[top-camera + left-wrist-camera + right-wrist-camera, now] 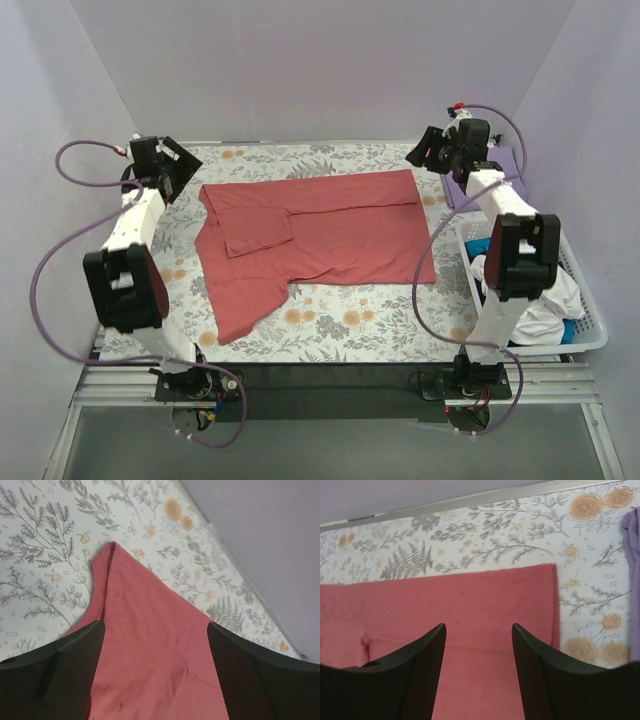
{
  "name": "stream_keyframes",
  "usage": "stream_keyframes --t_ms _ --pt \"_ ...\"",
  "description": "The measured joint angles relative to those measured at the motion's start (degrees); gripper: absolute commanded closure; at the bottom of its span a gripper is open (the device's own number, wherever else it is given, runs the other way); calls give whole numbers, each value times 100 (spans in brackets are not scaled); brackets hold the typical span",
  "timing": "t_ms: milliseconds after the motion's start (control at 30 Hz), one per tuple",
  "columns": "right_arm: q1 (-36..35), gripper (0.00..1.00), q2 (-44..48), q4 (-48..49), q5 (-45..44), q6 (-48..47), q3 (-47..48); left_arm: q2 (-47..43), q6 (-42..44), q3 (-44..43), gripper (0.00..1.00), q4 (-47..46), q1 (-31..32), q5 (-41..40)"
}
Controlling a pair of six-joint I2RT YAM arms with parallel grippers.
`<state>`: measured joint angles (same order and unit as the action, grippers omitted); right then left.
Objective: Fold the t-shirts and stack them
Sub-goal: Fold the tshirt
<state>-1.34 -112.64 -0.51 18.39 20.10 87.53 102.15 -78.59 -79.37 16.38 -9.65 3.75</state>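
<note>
A salmon-red t-shirt (320, 235) lies spread on the floral cloth, with one part folded over itself at its left and a flap reaching toward the near edge. My left gripper (182, 166) is open and empty above the shirt's far-left corner; in the left wrist view (155, 625) the shirt (150, 660) shows between its jaws. My right gripper (420, 155) is open and empty above the shirt's far-right corner; the right wrist view (478, 625) shows the shirt (470, 610) below it. A lavender-purple t-shirt (514, 163) lies at the far right, mostly hidden by the right arm; its edge shows in the right wrist view (632, 580).
A white slatted basket (592, 325) stands at the right edge and holds white and blue clothes. The floral table cloth (340, 320) covers the table. Pale walls close in the far side and both sides. Purple cables loop from both arms.
</note>
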Motion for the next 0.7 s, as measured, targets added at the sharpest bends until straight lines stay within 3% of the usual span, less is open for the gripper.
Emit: stream_keyframes --t_ms 167,300,500,700 --pt "-702 36 1803 -168 -599 -190 -1425 -2015 -140 1102 17 424 83 -306" --pt "-1263 35 2761 -608 -970 -260 -2555 -2859 -114 2216 22 1123 249 -581" --pt "-1532 35 3689 -1445 -1460 -387 -3818 -3289 -83 3456 37 2227 382 -883" --pt "-1609 35 4422 -1779 -1547 -385 -4551 -3051 -116 3471 45 2529 459 -931"
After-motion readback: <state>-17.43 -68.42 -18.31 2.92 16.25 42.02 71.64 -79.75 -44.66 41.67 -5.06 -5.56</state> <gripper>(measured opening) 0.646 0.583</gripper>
